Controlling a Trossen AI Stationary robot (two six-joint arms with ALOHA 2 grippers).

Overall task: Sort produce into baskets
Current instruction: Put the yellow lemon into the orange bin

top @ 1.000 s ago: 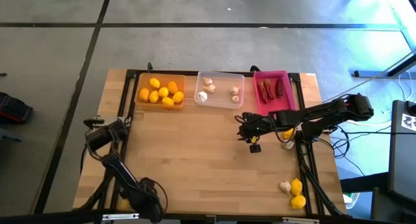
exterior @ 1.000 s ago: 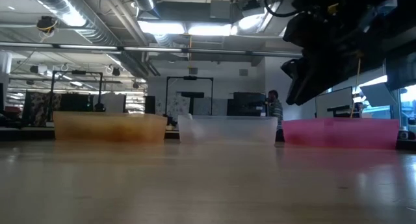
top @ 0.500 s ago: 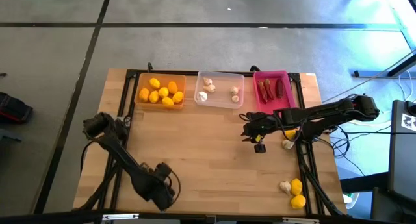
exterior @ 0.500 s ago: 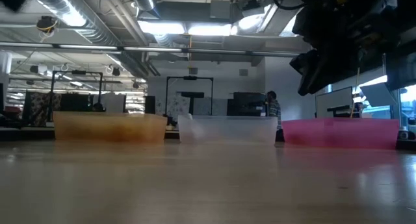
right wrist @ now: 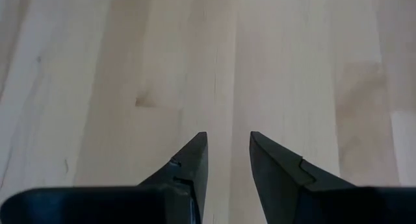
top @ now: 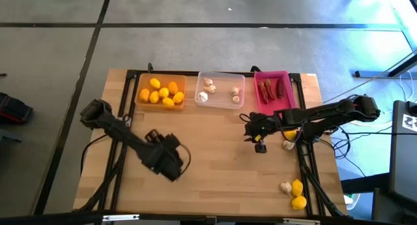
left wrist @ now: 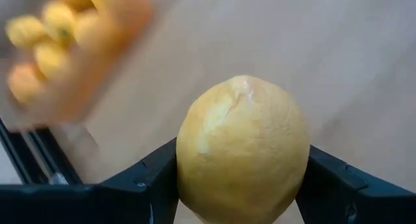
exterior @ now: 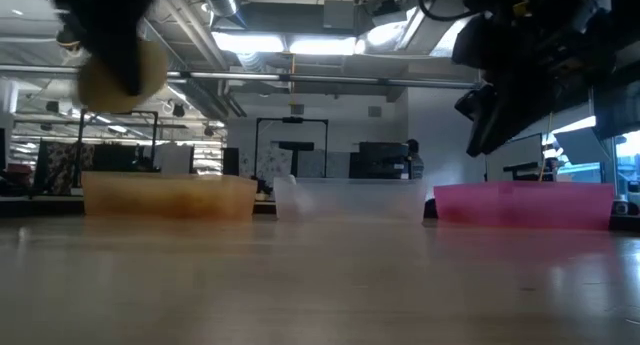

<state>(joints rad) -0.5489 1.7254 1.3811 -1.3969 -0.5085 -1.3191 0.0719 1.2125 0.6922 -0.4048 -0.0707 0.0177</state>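
L claw grips 1 lemon, above mid-left bench, well short of orange tray. Step: carry to drop. Next, I'd judge: get over tray w/ other lemons, release. R claw narrow, empty, near pink tray.

Even light on the bench from above, harsh backlight in the low view.

From overhead I saw the table evenly lit, with cold blue glare washing the floor at the upper right corner. In the low view the ceiling lights blazed white, so both arms read as black silhouettes, and the tabletop carried a soft sheen. The lemon there was smeared by motion blur. In the left wrist view the lemon was fairly sharp, while the orange tray behind it blurred badly. My right wrist view was bright, flat and nearly shadowless, the wood grain crisp.
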